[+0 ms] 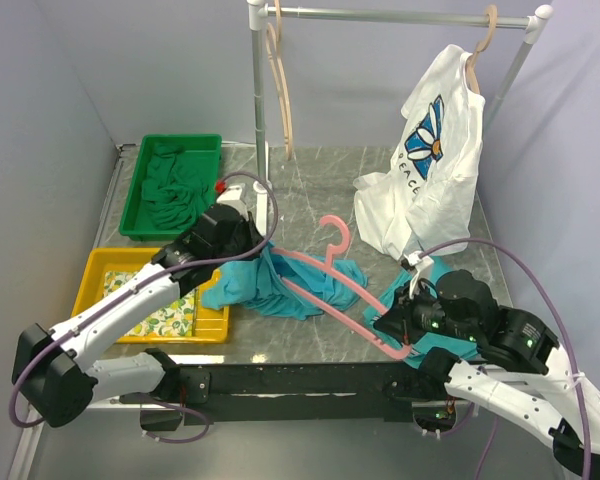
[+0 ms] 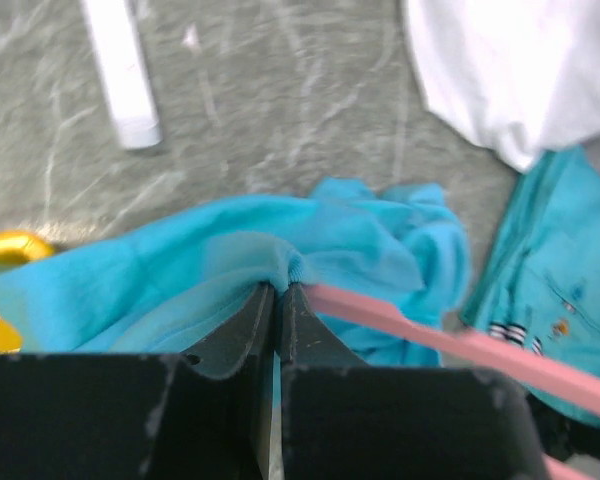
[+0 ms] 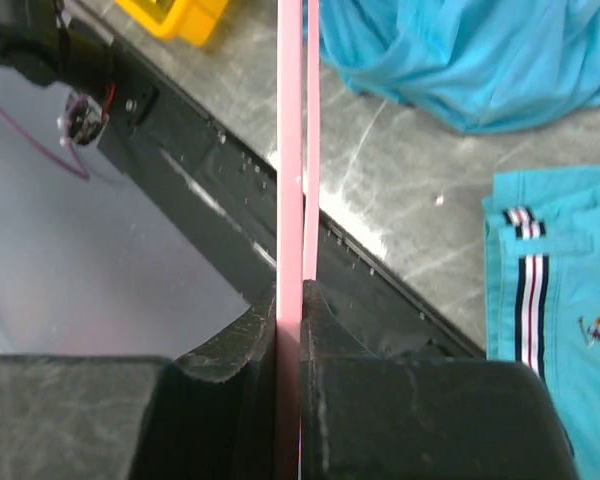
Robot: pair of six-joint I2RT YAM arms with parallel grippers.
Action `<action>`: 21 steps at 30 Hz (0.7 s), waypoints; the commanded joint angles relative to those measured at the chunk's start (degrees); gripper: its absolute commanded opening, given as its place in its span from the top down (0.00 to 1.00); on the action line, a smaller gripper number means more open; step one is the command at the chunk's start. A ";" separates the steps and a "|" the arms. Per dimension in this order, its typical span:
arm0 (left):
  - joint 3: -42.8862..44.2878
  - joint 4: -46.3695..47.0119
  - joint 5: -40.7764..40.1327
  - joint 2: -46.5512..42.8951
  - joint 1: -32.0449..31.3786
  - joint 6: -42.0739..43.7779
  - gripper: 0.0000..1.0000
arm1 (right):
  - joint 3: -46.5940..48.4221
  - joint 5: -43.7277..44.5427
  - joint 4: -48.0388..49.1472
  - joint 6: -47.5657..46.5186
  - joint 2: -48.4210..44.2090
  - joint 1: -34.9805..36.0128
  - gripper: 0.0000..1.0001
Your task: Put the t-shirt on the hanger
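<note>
A blue t-shirt [image 1: 265,285] lies crumpled on the grey marbled surface [image 1: 320,190], with a pink hanger [image 1: 325,285] slanting across it, hook pointing away from the arms. The left end effector [image 1: 260,250] sits at the shirt's bunched far edge. The right end effector [image 1: 392,325] grips the hanger's near end, above a teal garment [image 1: 400,288]. A white flower-print t-shirt [image 1: 435,190] hangs from the rail [image 1: 400,16]; a tan hanger [image 1: 283,90] hangs bare. A green tray [image 1: 132,195] and a yellow tray [image 1: 95,270] sit at the left.
</note>
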 commanded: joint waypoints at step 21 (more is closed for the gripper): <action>15.74 -6.95 7.23 -9.44 -5.78 24.98 0.99 | -2.39 -8.17 22.75 -6.19 3.43 0.45 1.00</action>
